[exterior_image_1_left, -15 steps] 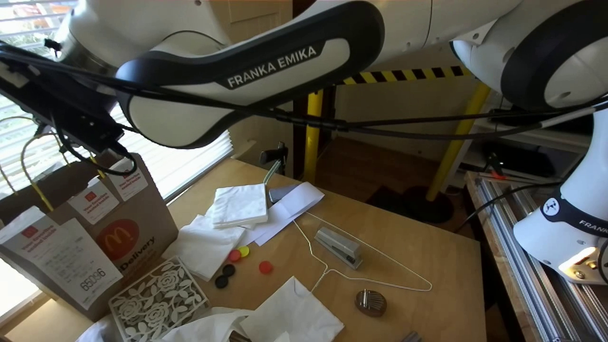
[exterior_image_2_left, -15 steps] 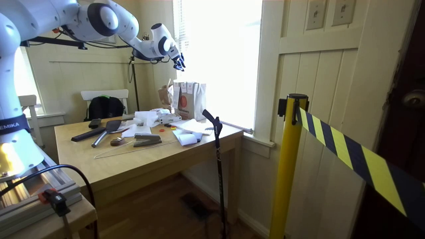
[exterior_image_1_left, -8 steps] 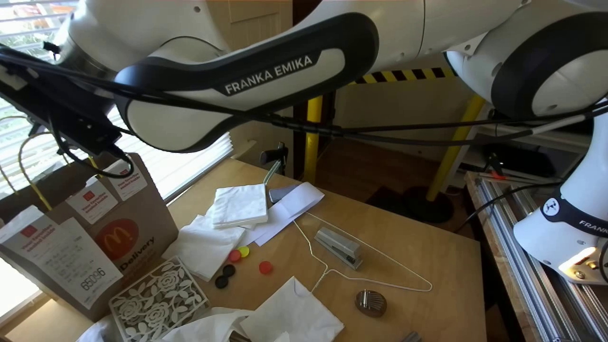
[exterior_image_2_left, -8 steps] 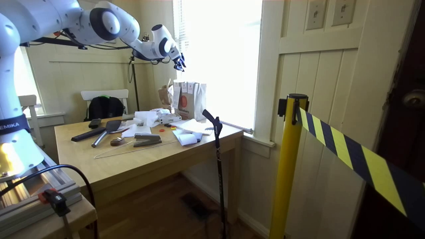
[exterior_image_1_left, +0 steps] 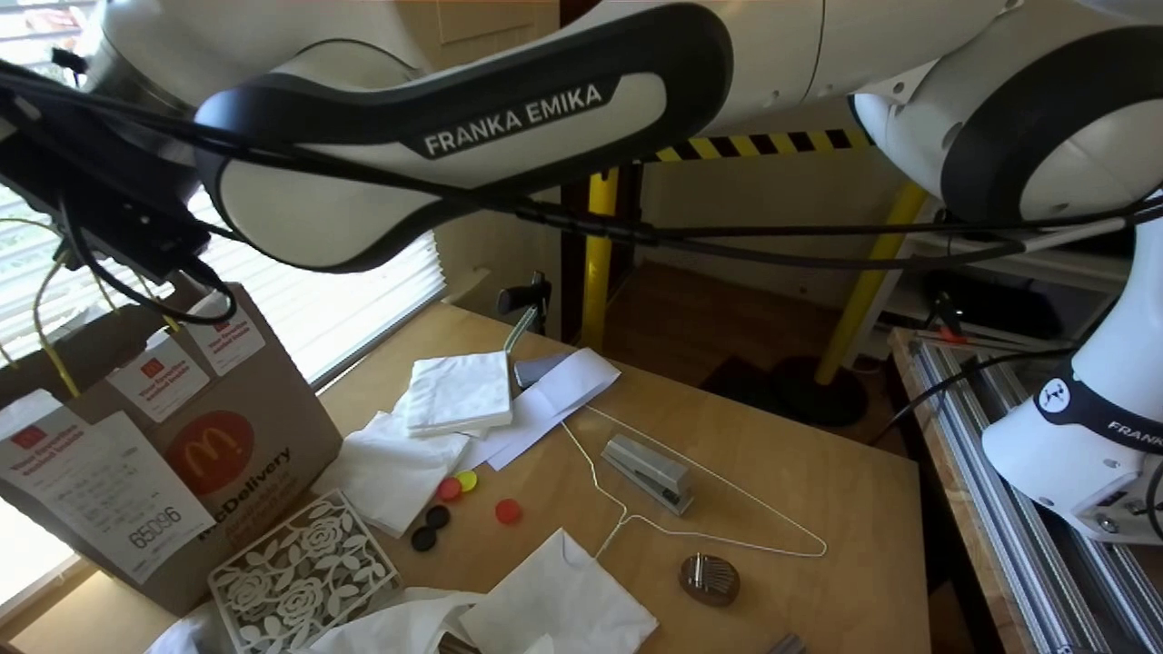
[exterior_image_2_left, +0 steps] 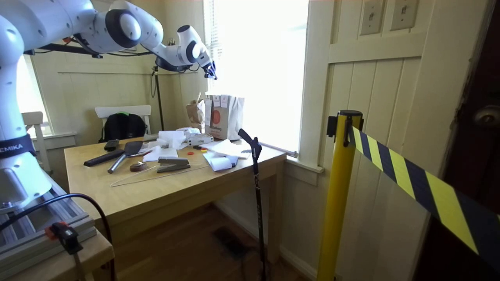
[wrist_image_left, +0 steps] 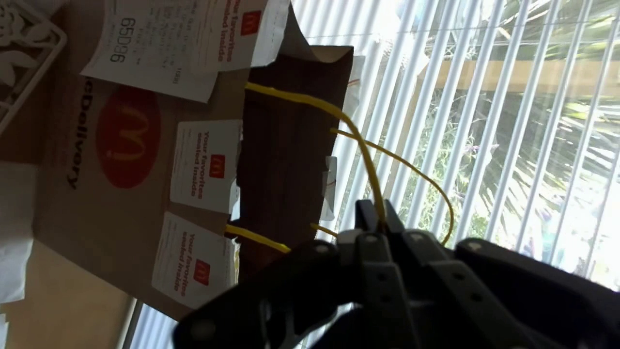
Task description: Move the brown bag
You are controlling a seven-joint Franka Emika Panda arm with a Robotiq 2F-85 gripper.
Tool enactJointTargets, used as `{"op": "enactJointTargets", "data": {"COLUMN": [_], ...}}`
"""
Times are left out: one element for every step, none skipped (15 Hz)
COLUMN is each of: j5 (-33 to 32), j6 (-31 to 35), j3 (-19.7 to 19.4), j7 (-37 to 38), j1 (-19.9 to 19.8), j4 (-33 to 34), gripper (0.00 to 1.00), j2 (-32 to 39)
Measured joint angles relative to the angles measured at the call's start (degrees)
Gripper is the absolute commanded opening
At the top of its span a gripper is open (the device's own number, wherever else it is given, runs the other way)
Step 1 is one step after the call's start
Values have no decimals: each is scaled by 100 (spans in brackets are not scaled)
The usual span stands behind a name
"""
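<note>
The brown bag [exterior_image_1_left: 295,409] stands at the table's window-side end, its round red-orange logo and white labels facing the camera. It also shows in an exterior view [exterior_image_2_left: 222,121] and in the wrist view [wrist_image_left: 126,208], with its mouth open. My gripper [wrist_image_left: 380,218] is shut on one yellow looped handle [wrist_image_left: 361,138] of the bag. The second handle [wrist_image_left: 436,189] loops free behind the fingers. In an exterior view my gripper [exterior_image_2_left: 211,72] is above the bag's mouth. Whether the bag's underside is off the table is hard to tell.
A white lattice box [exterior_image_1_left: 304,581] is close in front of the bag. White napkins [exterior_image_1_left: 459,392], small discs [exterior_image_1_left: 509,511], a stapler [exterior_image_1_left: 647,472] and a wire hanger [exterior_image_1_left: 727,547] lie on the table. Window blinds [exterior_image_1_left: 363,309] are right behind the bag. A crumpled paper bag [exterior_image_2_left: 194,112] stands beside it.
My gripper has risen a little and moved toward the window. The bag has shifted slightly up with it, and more of its printed text shows above the lattice box.
</note>
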Motion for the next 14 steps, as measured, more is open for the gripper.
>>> {"op": "enactJointTargets", "data": {"j5": [-4, -4, -4, -4, -3, 8, 74, 191, 326, 464, 567, 594, 568, 556], "j6": [-92, -231, -369, -531, -698, -877, -1083, -1308, -1513, -1730, -1944, -2122, -2224, -2255], "j3": [0, 19, 60, 133, 232, 359, 547, 774, 1002, 1206, 1365, 1444, 1420, 1355], "j7": [0, -4, -44, -108, -200, -320, -483, -689, -877, -1023, -1088, -1083, -986, -850], "j1": [22, 44, 60, 67, 68, 60, 38, 2, -30, -56, -66, -58, -32, -11], "j4": [45, 69, 78, 79, 79, 78, 73, 56, 25, -9, -72, -172, -309, -494], "gripper": [1, 1, 1, 1, 1, 1, 1, 1, 1, 1, 1, 1, 1, 1], "j2": [-33, -93, -169, -268, -382, -508, -644, -788, -931, -1060, -1190, -1326, -1475, -1642]}}
